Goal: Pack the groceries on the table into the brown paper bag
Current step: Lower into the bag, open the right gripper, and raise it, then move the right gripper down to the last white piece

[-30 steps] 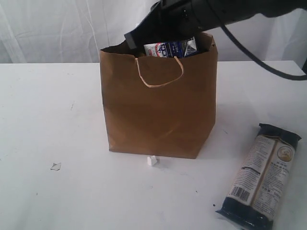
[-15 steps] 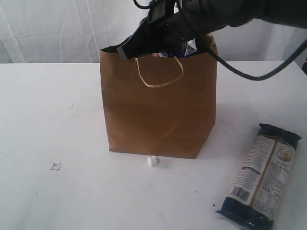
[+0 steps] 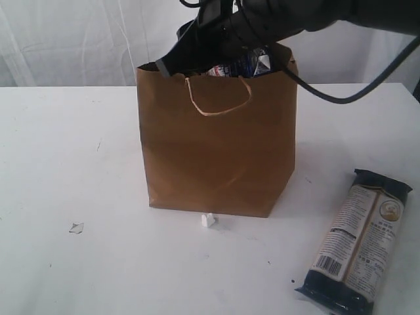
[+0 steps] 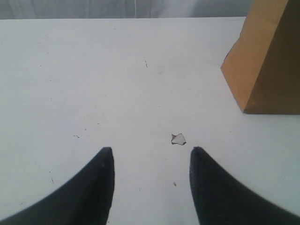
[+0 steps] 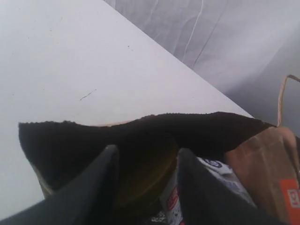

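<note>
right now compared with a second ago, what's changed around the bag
The right gripper came down and leftwards into the mouth of the brown paper bag, and its jaws, shut before, now stand apart. The blue-white carton at the bag's top is now mostly hidden behind the arm. The bag, the long noodle packet on the table and the small white scrap in front of the bag stayed put.

A staged lab setup: white tabletop (image 3: 65, 164), white draped curtain (image 3: 65, 39) behind, black robot arm (image 3: 295, 13).
</note>
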